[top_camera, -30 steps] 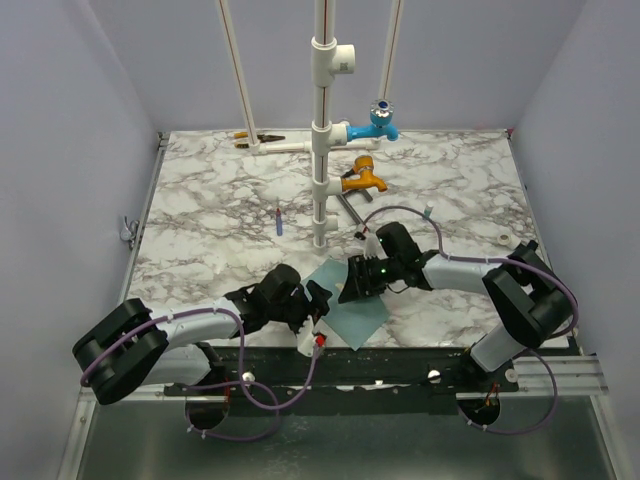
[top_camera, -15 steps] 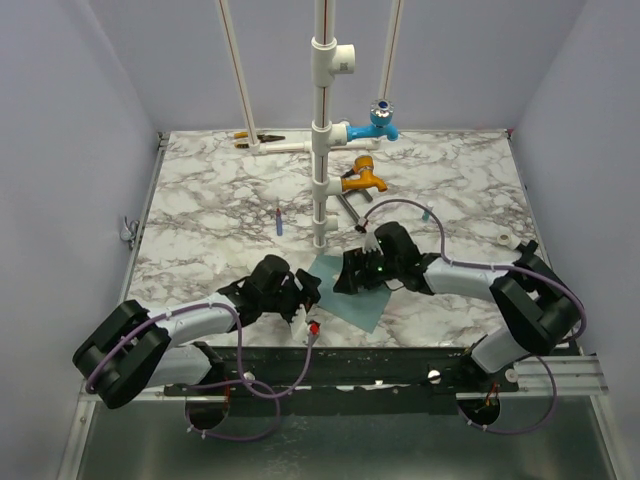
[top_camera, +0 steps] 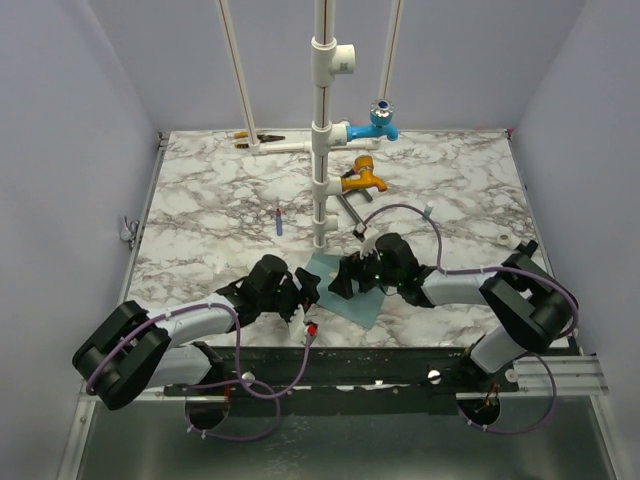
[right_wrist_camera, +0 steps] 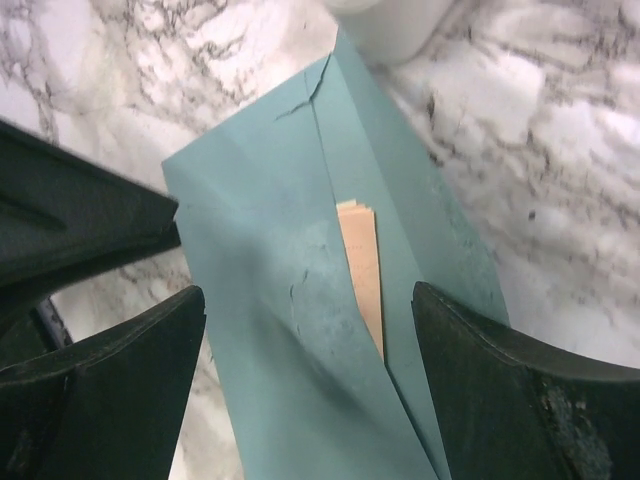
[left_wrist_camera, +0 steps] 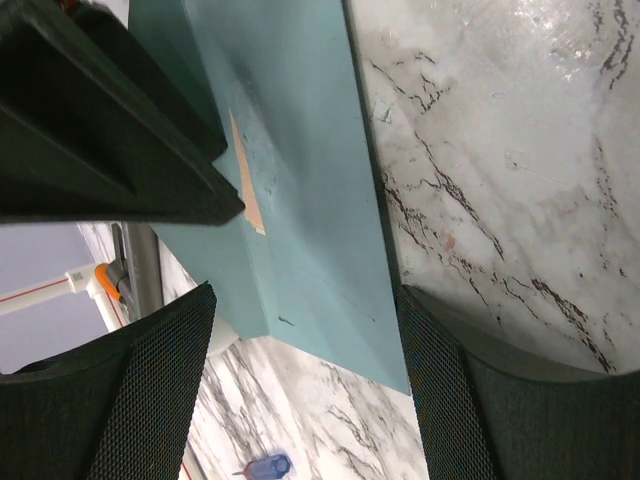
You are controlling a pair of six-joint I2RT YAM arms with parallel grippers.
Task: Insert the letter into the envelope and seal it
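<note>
The teal-blue envelope (top_camera: 358, 300) lies flat on the marble table near the front, just before the white pipe stand. A thin strip of the tan letter (right_wrist_camera: 362, 270) shows in the slit under the folded flap; the strip also shows in the left wrist view (left_wrist_camera: 245, 185). The rest of the letter is hidden inside. My left gripper (top_camera: 306, 291) is open at the envelope's left edge (left_wrist_camera: 305, 390). My right gripper (top_camera: 343, 281) is open low over the envelope (right_wrist_camera: 310, 400), its fingers either side of the flap fold. The envelope (right_wrist_camera: 280, 300) fills the gap between them.
A white pipe stand (top_camera: 321, 150) with a blue valve (top_camera: 380, 120) and an orange tap (top_camera: 360, 178) rises just behind the envelope. A small blue screwdriver (top_camera: 279, 219) lies to the left of it. The table's front edge (top_camera: 400, 345) is close by.
The envelope has slid away from the front edge toward the pipe stand. My right gripper moved back over it, and my left gripper shifted back with it.
</note>
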